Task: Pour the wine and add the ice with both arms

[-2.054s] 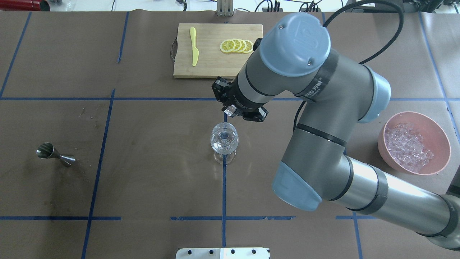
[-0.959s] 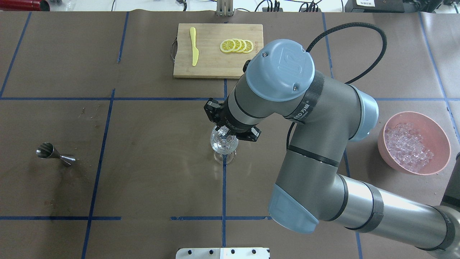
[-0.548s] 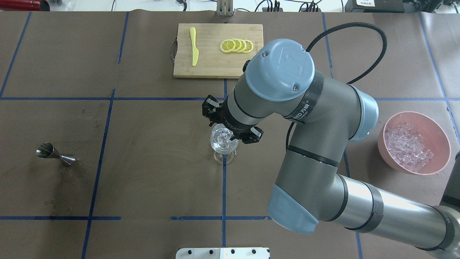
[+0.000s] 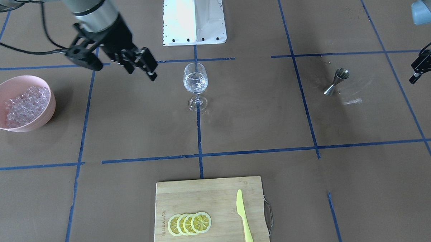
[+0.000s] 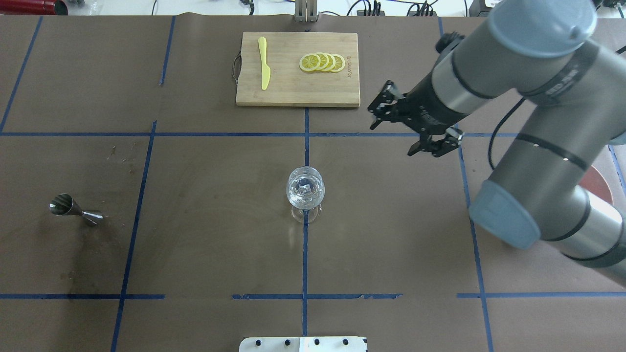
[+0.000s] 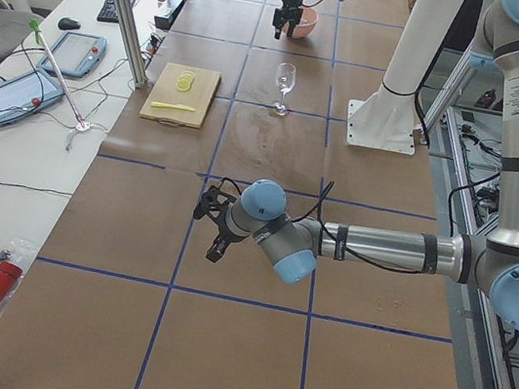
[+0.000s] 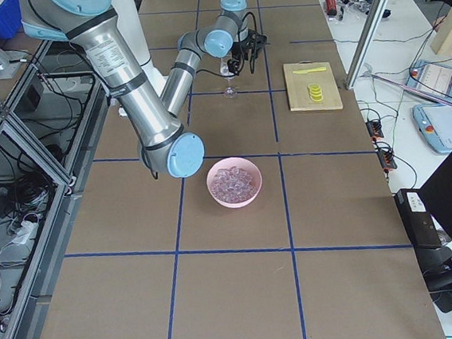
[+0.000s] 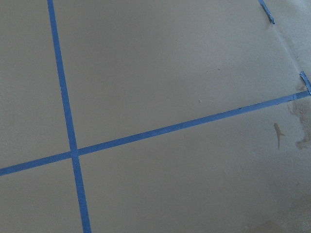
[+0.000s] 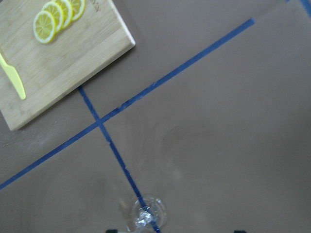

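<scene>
The ice step looks in hand — the right arm's black fingers [image 4: 153,73], spread and empty, hang between the clear stemmed wine glass [image 4: 195,82] at centre and the small glassy ice cubes [image 4: 23,104] in the pink bowl [image 4: 43,119] at far left, likely the next reach — the left fingers [image 4: 414,76] look spread.

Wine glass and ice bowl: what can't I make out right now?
- Wine glass: exact number of ice cubes inside unreadable in every view; clear on clear, too small.
- Pink bowl: overhead, the right arm hides nearly all.
- Left hand: front-facing frame edge cuts it; still clearly open.
</scene>
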Controlling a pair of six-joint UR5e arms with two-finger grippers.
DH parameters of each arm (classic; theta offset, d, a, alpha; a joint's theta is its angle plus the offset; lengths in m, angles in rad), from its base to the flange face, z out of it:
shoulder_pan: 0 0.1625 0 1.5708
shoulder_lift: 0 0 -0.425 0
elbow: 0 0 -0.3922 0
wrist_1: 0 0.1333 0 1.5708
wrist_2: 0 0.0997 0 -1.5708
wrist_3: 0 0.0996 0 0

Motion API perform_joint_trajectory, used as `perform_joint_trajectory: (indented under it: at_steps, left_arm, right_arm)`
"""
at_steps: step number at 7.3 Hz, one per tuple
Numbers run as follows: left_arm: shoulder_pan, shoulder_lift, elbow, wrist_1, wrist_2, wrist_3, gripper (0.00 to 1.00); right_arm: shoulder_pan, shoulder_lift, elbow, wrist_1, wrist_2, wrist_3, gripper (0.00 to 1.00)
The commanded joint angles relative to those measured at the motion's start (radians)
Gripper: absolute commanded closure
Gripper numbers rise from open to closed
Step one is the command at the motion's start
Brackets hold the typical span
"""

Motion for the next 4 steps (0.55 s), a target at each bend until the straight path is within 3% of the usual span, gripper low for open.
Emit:
perform_joint_trajectory:
  at_steps: [1,3,4]
  left_arm:
    - [0.001,-0.007,0.002,0.002,0.000,0.020,0.00]
    - [-0.005,-0.011,0.014,0.060,0.002,0.101,0.00]
    - [-0.066,-0.033,0.013,0.189,0.002,0.209,0.00]
  right_arm:
    - [0.274,-0.262,0.002,0.002,0.130,-0.479,0.00]
    - [0.463,-0.387,-0.090,-0.001,0.138,-0.903,0.00]
    - [0.558,-0.401,-0.189,-0.007,0.138,-1.163,0.00]
